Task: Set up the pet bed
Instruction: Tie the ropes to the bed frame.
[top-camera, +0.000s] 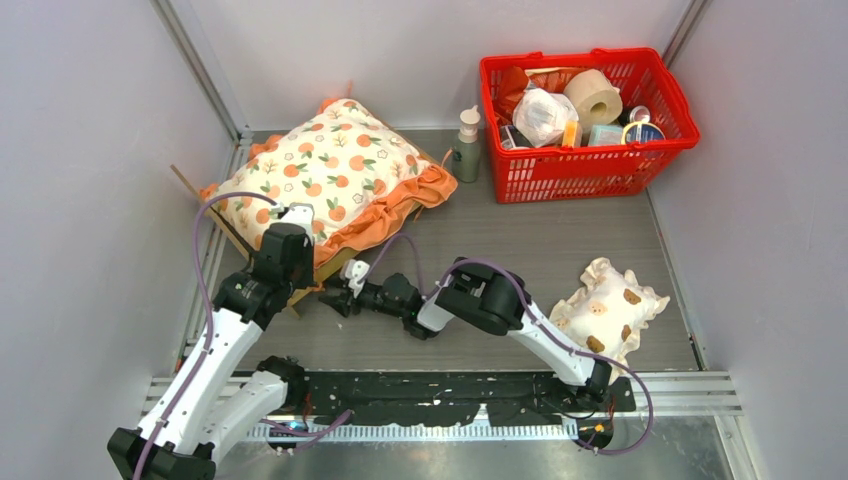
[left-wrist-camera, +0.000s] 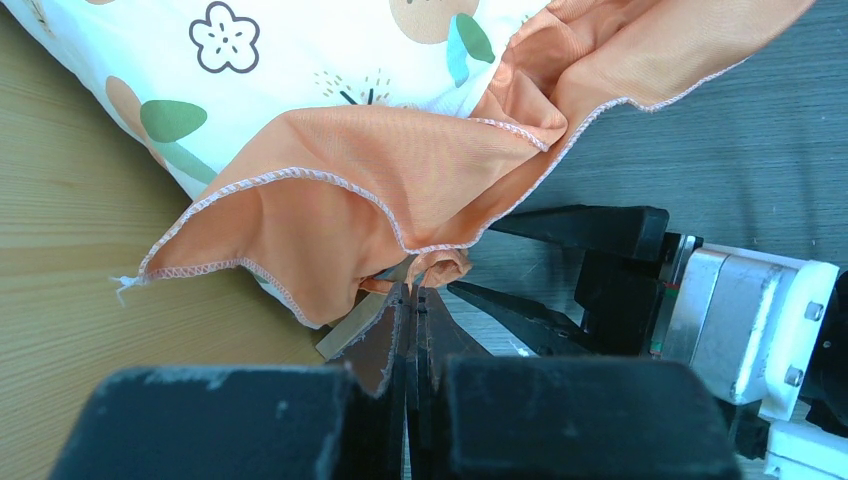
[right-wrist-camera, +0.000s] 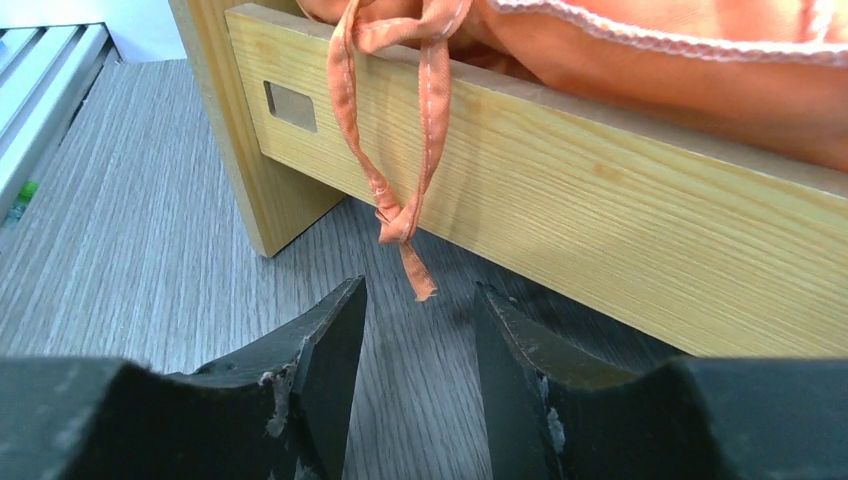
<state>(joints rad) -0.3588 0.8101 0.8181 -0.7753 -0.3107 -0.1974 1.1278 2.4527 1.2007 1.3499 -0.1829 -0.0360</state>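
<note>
The pet bed (right-wrist-camera: 620, 230), a light-wood frame, stood at the far left of the table (top-camera: 560, 250) with an orange-print cushion (top-camera: 330, 170) on it. The left gripper (left-wrist-camera: 411, 300) was at its near rail, fingers pressed together under the cushion's orange ruffle (left-wrist-camera: 400, 170). Whether they pinched anything was unclear. The right gripper (right-wrist-camera: 420, 300), fingers spread, sat low beside the rail, below a knotted orange tie (right-wrist-camera: 400, 215).

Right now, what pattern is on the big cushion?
The cushion has oranges, leaves and flowers on cream; the top view shows it best.
</note>
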